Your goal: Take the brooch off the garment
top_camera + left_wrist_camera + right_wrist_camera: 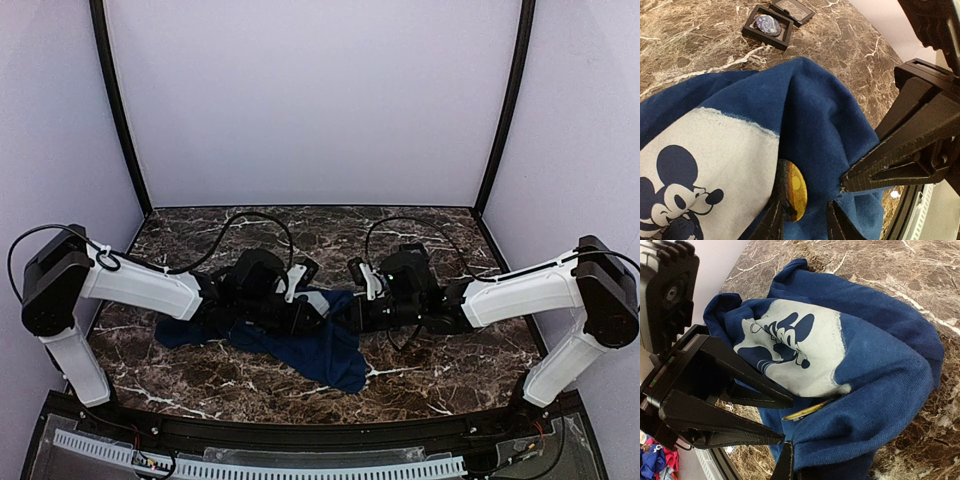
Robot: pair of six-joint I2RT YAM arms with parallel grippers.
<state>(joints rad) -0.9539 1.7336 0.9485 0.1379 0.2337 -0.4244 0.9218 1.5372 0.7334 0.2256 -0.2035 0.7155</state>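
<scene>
The garment [810, 115], a blue T-shirt with a pale cartoon-mouse print [790, 345], lies bunched between both arms [320, 345]. Pinned beside the print is the brooch [795, 190], a round golden-yellow disc, seen edge-on in the right wrist view [807, 411]. My left gripper [805, 210] straddles it: one finger touches the disc's dark edge, the other stands apart with blue cloth in the gap. My right gripper [845, 186] comes in from the right and is shut on a fold of the shirt just right of the brooch. In its own view it [795, 462] shows only at the bottom edge.
Two black square trays stand on the marble past the shirt: one [767, 27] holds a bluish oval piece, and the other [792, 10] is behind it. Both arms meet mid-table [335, 300]. Black frame posts [120, 110] flank the white back wall.
</scene>
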